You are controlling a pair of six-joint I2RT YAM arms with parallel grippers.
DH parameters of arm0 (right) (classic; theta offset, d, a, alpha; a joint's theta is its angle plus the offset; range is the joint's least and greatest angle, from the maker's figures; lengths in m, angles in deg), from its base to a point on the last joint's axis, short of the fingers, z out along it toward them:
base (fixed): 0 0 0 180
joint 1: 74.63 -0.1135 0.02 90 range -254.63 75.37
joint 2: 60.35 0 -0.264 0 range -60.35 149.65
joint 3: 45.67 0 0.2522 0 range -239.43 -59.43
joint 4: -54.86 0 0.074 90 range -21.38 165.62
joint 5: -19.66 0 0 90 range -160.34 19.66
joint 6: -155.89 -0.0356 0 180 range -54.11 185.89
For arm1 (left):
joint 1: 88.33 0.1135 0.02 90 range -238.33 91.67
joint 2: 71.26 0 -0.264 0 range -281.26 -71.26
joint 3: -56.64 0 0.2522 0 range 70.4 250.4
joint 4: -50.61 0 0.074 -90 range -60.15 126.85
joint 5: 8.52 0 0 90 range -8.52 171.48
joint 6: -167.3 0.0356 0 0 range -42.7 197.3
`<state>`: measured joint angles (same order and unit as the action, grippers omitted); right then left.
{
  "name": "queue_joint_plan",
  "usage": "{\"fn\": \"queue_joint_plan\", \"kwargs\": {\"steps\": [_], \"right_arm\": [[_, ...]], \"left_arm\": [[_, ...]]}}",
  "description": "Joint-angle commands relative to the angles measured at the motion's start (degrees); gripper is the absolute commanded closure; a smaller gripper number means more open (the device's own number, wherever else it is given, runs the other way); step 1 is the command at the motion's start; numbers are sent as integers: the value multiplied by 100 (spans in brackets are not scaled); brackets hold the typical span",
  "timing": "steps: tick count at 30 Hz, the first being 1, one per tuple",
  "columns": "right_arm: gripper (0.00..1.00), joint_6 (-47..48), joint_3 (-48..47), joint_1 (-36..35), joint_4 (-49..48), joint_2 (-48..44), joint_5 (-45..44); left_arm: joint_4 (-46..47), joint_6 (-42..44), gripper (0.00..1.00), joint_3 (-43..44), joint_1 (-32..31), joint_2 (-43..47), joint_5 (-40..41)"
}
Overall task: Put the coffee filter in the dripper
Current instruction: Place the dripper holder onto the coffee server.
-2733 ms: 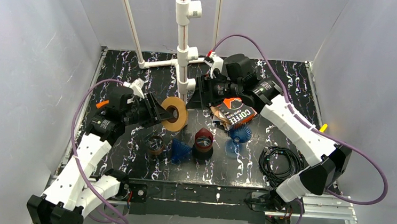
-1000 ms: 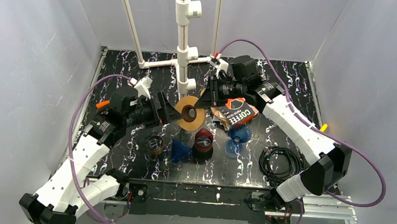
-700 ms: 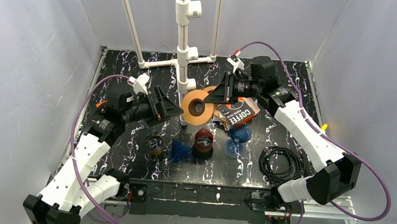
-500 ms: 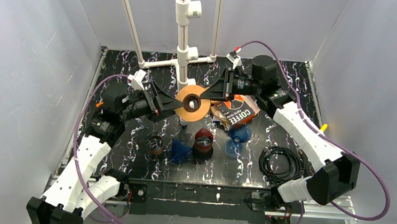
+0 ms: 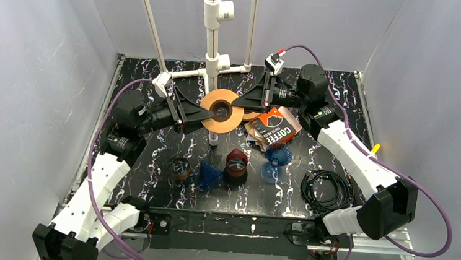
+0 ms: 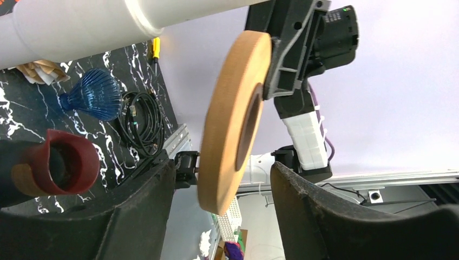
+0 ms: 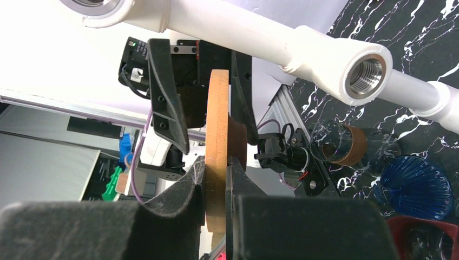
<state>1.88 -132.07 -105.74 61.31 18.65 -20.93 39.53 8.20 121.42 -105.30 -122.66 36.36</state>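
Tape roll held in mid-air between the two arms, while the filter lies on the bench.

The right gripper (image 7: pixel 216 181) pinches the wall of the tan tape roll (image 5: pixel 220 110) and holds it clear of the bench (image 5: pixel 343 92). This lets the left gripper (image 6: pixel 222 173) straddle it, with the left fingers (image 6: pixel 146 206) spread on either side and not touching (a hand-over, by the look of it). The coffee filter (image 6: pixel 38 70), pleated paper, lies beside the filter pack (image 5: pixel 276 128), just behind the blue dripper (image 5: pixel 279 154). Neither arm is near it, so the placing itself seems not yet begun.
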Motion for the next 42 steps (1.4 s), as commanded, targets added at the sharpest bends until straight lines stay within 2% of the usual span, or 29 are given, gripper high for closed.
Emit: {"fn": "queue_joint_plan", "kwargs": {"steps": [1, 3, 5, 13, 19, 21, 23, 26, 30, 32, 33, 38, 42], "right_arm": [[99, -244, 32, 55, -565, -242, 43], [99, -263, 92, 84, -561, -267, 14], [99, -286, 168, 129, -581, -295, -21], [99, -428, 295, 175, -772, -248, -47], [99, -399, 346, 185, -759, -225, 6], [91, -318, 349, 185, -699, -219, 26], [78, -161, 304, 185, -499, -219, 34], [51, 230, 150, 198, -8, -203, 23], [24, 846, -163, 249, 749, -183, -68], [7, 1105, -285, 282, 1155, -192, -152], [2, 1192, -324, 308, 1286, -200, -177], [2, 1526, -347, 398, 1612, -253, -239], [2, 1895, -383, 443, 2022, -260, -347]], "left_arm": [[217, -113, 39, 298, 29, 41, -173], [338, -185, 43, 296, 28, 59, -154], [530, -298, 52, 265, 32, 59, -155], [917, -643, 68, 130, 28, 51, -38], [963, -701, 93, 103, 33, 6, 4], [976, -653, 100, 82, 30, -1, -20], [980, -529, 100, 77, 29, 0, -60], [980, -329, 100, 45, 32, 39, -130], [978, -23, 100, -22, 30, 67, -393], [973, 139, 100, -43, 54, 53, -639], [972, 207, 100, -67, 67, 54, -770], [553, 570, 100, -210, 147, 136, -1224], [-1994, 2215, 100, 298, 163, 296, -939]]}}
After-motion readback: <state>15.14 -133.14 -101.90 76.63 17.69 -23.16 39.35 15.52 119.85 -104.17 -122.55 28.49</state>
